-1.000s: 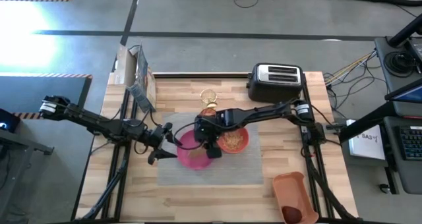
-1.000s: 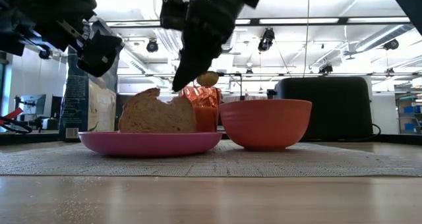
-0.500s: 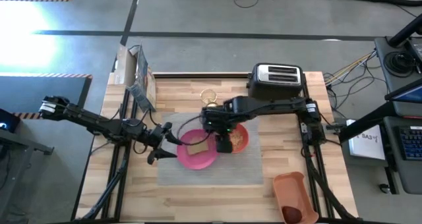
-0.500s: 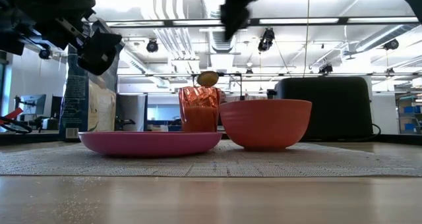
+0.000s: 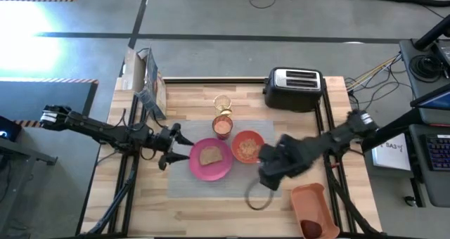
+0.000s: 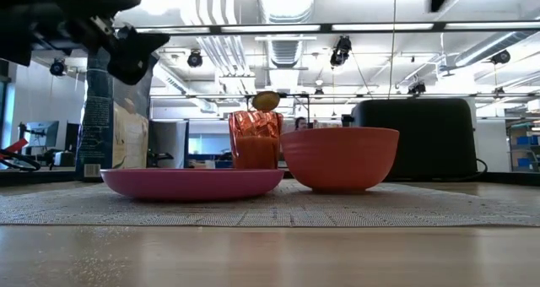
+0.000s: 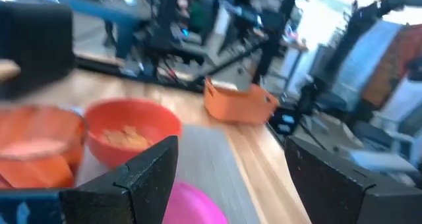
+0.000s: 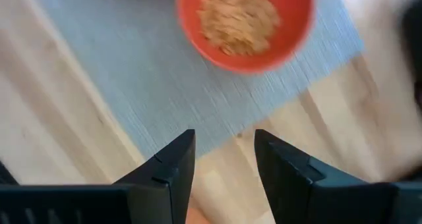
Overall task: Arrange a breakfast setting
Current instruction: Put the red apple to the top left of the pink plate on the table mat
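Note:
A slice of toast [image 5: 209, 155] lies flat on the pink plate [image 5: 222, 170], which sits on the grey placemat [image 5: 218, 190]. Right of the plate stands the orange bowl [image 5: 247, 147], holding cereal. The small orange cup [image 5: 223, 126] stands behind them, and farther back the clear glass with the gold spoon [image 5: 223, 102]. My left gripper [image 5: 171, 152] hovers open just left of the plate. My right gripper [image 5: 268, 178] hangs open above the placemat's near right corner [image 8: 198, 141], pointing down, with nothing between its fingers. The red apple [image 5: 310, 228] lies in the orange tray.
A black-and-silver toaster [image 5: 294, 88] stands at the table's far right. The orange tray [image 5: 309, 200] lies at the near right corner. A cereal box [image 5: 145, 83] stands at the far left. Bare wood [image 5: 211, 214] shows along the near edge.
My right gripper has left the toast, risen, and swung from over the plate toward the table's near right, turning at the wrist. The toast stood on edge on the plate under the fingers a second ago. Now it lies flat there.

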Robot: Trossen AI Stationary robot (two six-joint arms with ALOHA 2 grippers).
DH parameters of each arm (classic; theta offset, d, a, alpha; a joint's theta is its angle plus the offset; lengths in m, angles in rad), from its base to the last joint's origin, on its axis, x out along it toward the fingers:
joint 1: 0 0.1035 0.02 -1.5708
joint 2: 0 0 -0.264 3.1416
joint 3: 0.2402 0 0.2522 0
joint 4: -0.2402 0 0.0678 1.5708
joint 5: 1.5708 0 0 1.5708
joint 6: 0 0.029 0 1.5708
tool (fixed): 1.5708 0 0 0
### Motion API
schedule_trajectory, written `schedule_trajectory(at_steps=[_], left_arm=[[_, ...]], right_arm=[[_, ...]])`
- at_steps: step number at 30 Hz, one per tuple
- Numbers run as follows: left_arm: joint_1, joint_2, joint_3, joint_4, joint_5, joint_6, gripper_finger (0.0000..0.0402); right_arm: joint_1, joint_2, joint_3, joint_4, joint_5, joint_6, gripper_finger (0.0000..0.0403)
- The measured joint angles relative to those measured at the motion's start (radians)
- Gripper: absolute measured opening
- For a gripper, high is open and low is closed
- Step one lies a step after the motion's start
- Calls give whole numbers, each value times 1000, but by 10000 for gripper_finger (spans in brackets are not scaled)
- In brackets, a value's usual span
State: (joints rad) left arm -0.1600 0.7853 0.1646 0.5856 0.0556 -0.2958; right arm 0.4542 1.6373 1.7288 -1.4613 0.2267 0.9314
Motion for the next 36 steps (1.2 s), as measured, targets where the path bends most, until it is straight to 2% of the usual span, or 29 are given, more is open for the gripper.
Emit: schedule_trajectory(at_steps=[2, 5, 8, 11, 14, 18, 20, 25, 29, 36], left_arm=[[0, -4, 0, 29, -27, 12, 262], [0, -3, 0, 96, -53, 25, 262], [0, -3, 0, 123, -58, 25, 262], [0, -4, 0, 125, -58, 15, 262], [0, -4, 0, 131, -70, 12, 262], [0, -3, 0, 148, -73, 24, 262], [0, -4, 0, 163, -73, 27, 262], [1, -17, 21, 164, -42, 36, 262], [0, -63, 56, 64, 22, 101, 262], [0, -193, 142, -432, 36, 157, 262]], right_arm=[[57, -46, -63, 2, 40, 165, 148], [126, -97, -157, 5, 40, 388, 148], [180, -126, -244, 13, -17, 562, 145], [220, -132, -315, 18, -89, 668, 145], [236, -132, -369, 30, -148, 745, 154], [240, -130, -410, 56, -375, 779, 177], [245, -129, -423, 64, -455, 779, 188], [263, -129, -416, 135, -539, 780, 209], [304, -125, -415, 270, -518, 825, 216], [428, -50, -414, 459, -514, 909, 215]])
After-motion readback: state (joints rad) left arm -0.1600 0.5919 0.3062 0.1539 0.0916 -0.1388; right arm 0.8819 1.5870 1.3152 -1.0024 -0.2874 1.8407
